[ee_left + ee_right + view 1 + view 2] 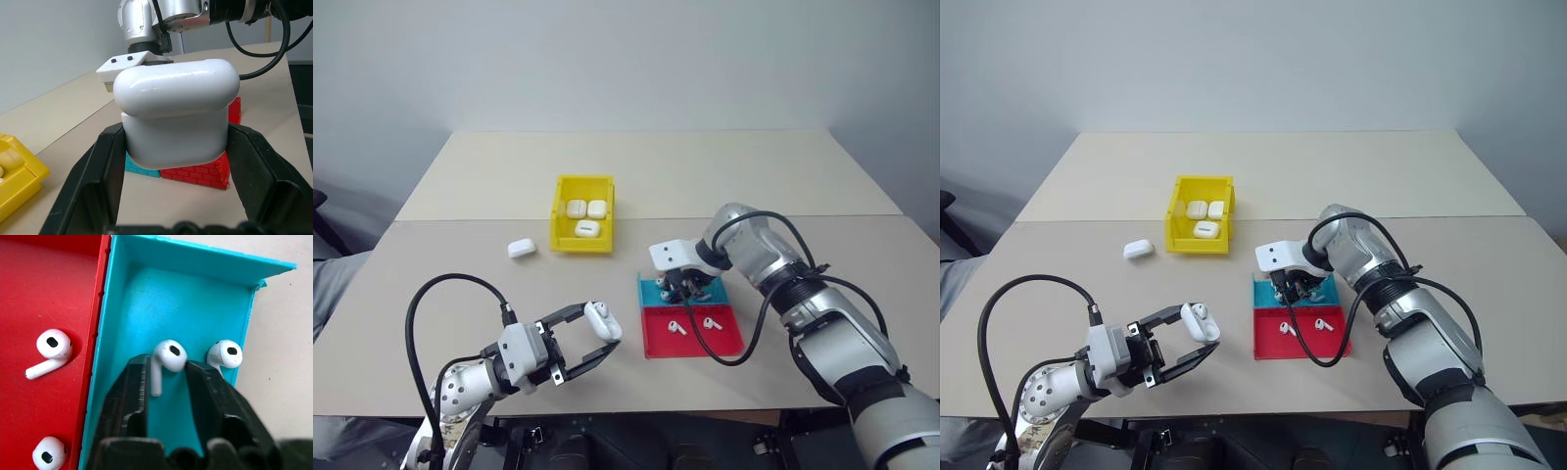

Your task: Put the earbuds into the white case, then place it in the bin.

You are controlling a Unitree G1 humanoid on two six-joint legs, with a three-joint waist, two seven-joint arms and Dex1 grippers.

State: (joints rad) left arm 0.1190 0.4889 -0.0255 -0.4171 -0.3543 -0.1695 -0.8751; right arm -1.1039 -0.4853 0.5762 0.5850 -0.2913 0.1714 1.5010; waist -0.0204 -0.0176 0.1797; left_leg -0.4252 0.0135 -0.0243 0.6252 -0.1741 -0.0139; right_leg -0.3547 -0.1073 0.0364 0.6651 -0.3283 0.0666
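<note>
While the left hand holds the white case above the desk, the right hand narrows on an earbud in the blue tray, whose glossy stem might slip free

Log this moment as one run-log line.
left gripper: holding white case, lid open | right gripper: closing on earbud in blue tray half | bin: three cases inside

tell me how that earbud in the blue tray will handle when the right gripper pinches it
The earbud looks glossy and rounded, so it may slip or twist between the right gripper's fingers. It is tiny, so probably very light. Its thin stem offers little surface to grip.
</note>
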